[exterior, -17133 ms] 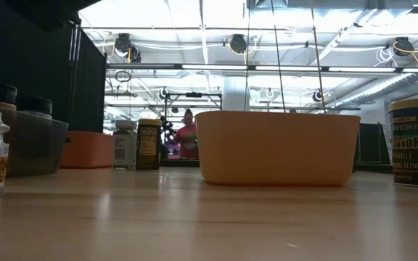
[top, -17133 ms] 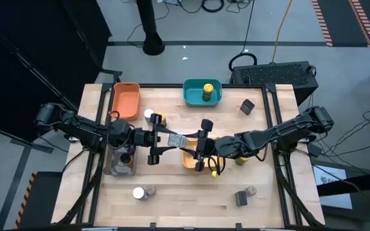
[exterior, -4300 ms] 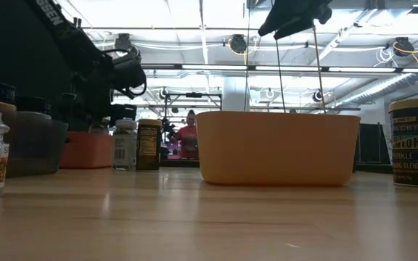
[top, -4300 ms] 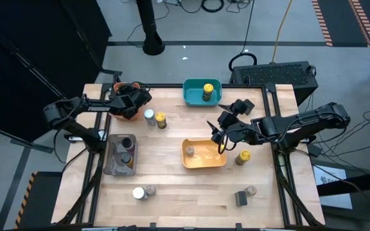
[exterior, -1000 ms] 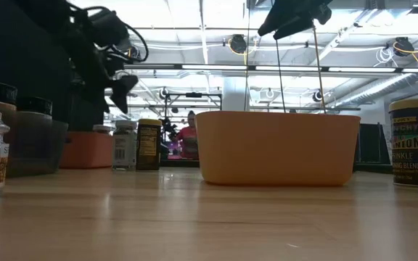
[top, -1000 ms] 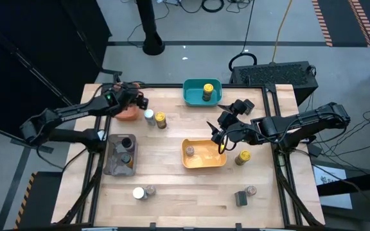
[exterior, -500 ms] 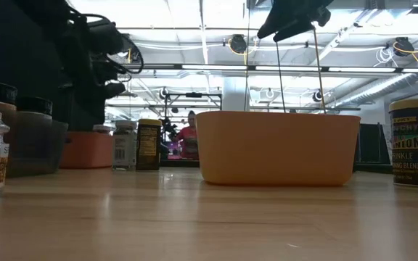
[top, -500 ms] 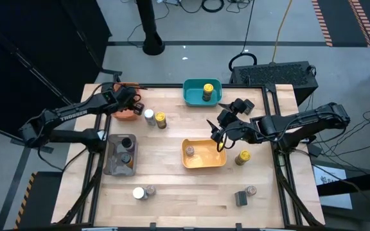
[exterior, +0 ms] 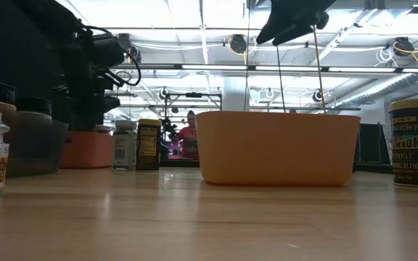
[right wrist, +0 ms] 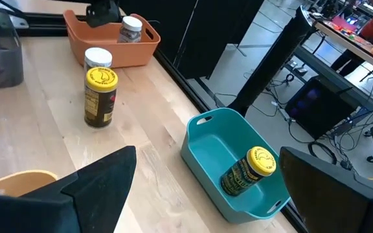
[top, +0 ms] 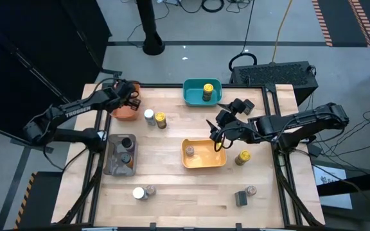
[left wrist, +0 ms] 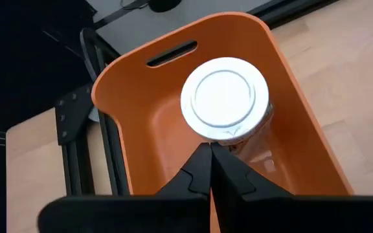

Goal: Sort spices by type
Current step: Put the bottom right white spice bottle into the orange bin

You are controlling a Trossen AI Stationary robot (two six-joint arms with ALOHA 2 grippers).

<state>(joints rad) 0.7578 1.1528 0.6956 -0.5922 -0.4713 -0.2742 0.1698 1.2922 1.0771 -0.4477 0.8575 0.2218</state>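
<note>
At the upper left of the high view, the left pincer hangs over the orange bin, fingers pressed together and empty. 1 white-lidded jar stands upright inside (long axis vertical). The right pincer gapes wide, empty, mid-worktop.

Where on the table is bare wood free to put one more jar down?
Free: the centre of the wooden table, between the grey plastic bin and the yellow plastic bin; also the front strip between both jar pairs. Crowded: near the orange plastic bin.
</note>
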